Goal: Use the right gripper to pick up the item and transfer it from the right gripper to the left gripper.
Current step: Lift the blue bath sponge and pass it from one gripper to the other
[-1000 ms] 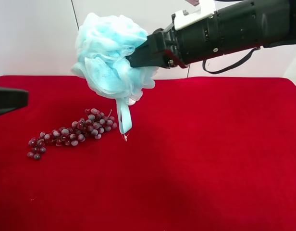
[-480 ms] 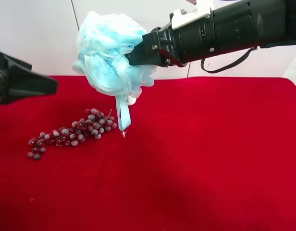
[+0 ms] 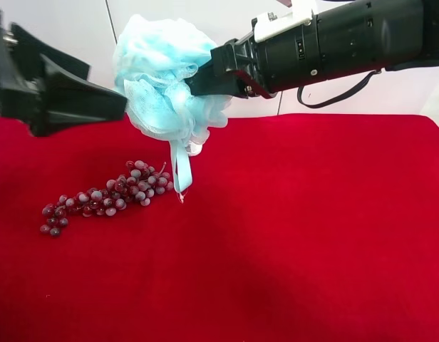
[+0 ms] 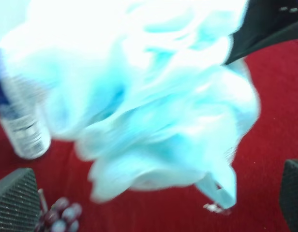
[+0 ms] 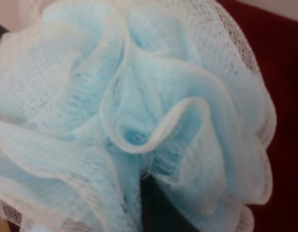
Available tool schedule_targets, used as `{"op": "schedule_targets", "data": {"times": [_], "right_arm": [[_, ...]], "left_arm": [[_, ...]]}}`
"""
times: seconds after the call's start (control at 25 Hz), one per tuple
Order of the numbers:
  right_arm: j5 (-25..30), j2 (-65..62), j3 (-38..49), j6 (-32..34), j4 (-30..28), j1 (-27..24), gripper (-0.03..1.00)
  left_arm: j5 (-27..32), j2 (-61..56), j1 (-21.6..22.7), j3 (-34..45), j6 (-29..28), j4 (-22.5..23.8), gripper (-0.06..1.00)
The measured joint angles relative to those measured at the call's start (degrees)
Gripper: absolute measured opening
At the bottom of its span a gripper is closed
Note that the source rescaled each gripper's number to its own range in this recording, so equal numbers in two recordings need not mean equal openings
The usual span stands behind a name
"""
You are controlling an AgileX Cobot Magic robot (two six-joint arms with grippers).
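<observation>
The item, a fluffy pale blue mesh bath pouf (image 3: 166, 82), hangs in the air above the red cloth, its ribbon loop (image 3: 181, 171) dangling. My right gripper (image 3: 198, 82), on the arm with the strap loop at the exterior high view's right, is shut on the pouf. The pouf fills the right wrist view (image 5: 134, 111). My left gripper (image 3: 116, 107) is at the exterior high view's left, its tip just short of the pouf. In the left wrist view its fingertips (image 4: 13, 200) are spread wide, with the blurred pouf (image 4: 149, 106) ahead of them.
A bunch of dark red grapes (image 3: 102, 196) lies on the red cloth (image 3: 312, 235) under and left of the pouf. A white bottle (image 4: 18, 121) with blue shows behind the pouf in the left wrist view. A white wall stands behind.
My left gripper has moved in from the exterior high view's left edge and up, toward the pouf. The right arm and the pouf have held almost still.
</observation>
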Motion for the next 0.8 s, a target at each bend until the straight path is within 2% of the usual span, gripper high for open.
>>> {"op": "schedule_targets", "data": {"times": [0.24,0.4,0.64,0.8], "right_arm": [[0.04,0.0,0.0,0.72,0.07,0.04,0.0],[1.0,0.0,0.0,1.13,0.07,0.04,0.0],[1.05,0.0,0.0,2.66,0.49,0.04,0.0],[1.0,0.0,0.0,2.66,0.92,0.04,0.0]], "left_arm": [[-10.61,4.42,-11.41,0.0,-0.17,1.39,1.0],[-19.18,7.76,-16.59,0.0,-0.17,1.73,1.0],[-29.41,10.47,-20.99,0.0,-0.17,1.73,1.0],[-32.43,10.73,-21.48,0.0,-0.17,1.73,1.0]]}}
